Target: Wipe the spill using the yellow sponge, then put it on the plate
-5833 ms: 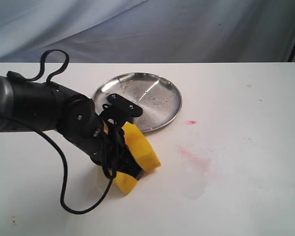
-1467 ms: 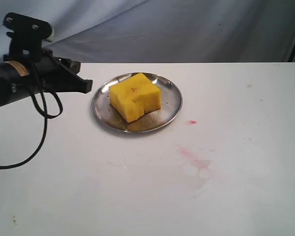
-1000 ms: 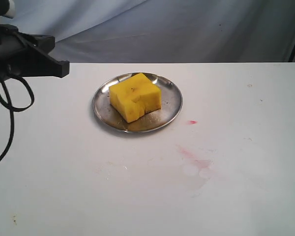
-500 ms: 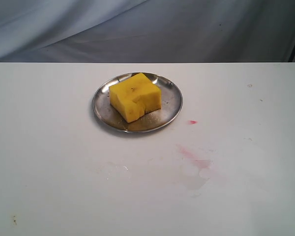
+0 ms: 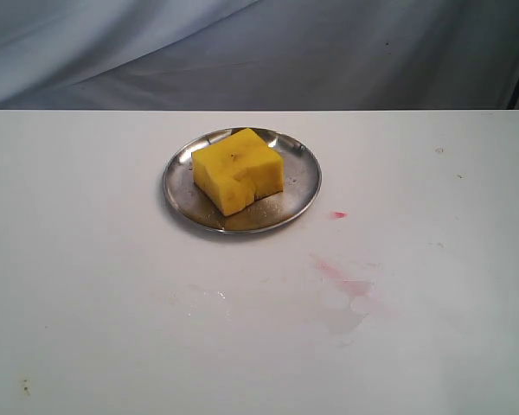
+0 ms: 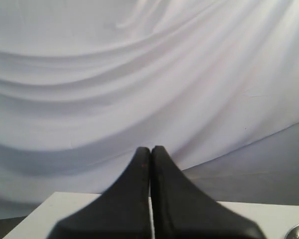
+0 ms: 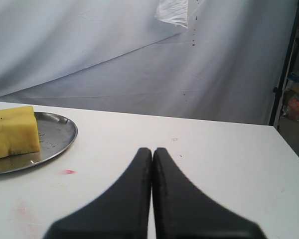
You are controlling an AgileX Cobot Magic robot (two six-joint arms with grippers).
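The yellow sponge (image 5: 238,169) lies on the steel plate (image 5: 299,192) at the middle of the white table; the right wrist view also shows the sponge (image 7: 11,132) on the plate (image 7: 57,137). Of the spill only a faint pinkish smear (image 5: 346,285) with a wet sheen shows, in front and right of the plate. Neither arm appears in the exterior view. My left gripper (image 6: 150,149) is shut and empty, held off the table and facing the backdrop cloth. My right gripper (image 7: 152,150) is shut and empty, above the table to the right of the plate.
A tiny red dot (image 5: 337,214) sits just right of the plate. A faint wet patch (image 5: 209,296) marks the table in front of the plate. Grey-white cloth (image 5: 259,52) hangs behind the table's far edge. A dark stand pole (image 7: 284,64) rises at the right.
The left arm, which carried the sponge to the plate and let it go, has drawn back to the left and out of the exterior view. The sponge stays still on the plate.
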